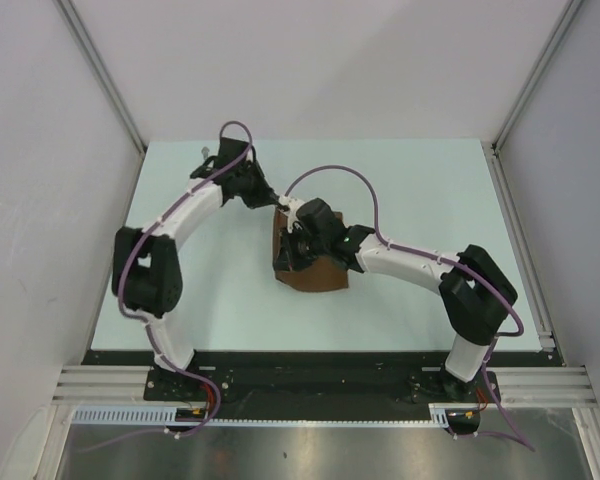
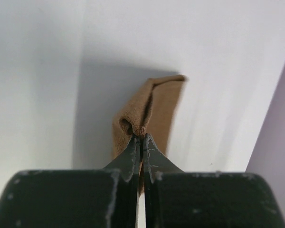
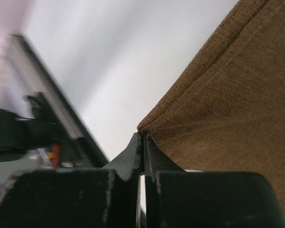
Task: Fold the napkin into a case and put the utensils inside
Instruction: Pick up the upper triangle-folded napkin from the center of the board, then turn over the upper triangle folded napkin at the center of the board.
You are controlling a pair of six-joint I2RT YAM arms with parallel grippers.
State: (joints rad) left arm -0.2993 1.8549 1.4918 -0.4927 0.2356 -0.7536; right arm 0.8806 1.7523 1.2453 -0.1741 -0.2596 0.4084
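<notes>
The brown napkin (image 1: 318, 276) is held up by both grippers over the middle of the table, partly under my right wrist. My left gripper (image 1: 276, 206) is at its far upper corner. In the left wrist view the napkin (image 2: 157, 100) rises as a folded flap, and the left gripper (image 2: 141, 137) is shut on its pinched edge. My right gripper (image 1: 296, 250) sits over the cloth's left side. In the right wrist view the right gripper (image 3: 143, 136) is shut on a hemmed corner of the napkin (image 3: 228, 99). Only a grey end of the utensils shows at the table's upper left, and no case shape shows.
The pale green table top (image 1: 410, 190) is walled in by white panels and metal posts (image 1: 100, 70). A rail (image 1: 520, 240) runs along its right edge. A black strip and a metal frame (image 1: 310, 382) hold the arm bases at the near edge.
</notes>
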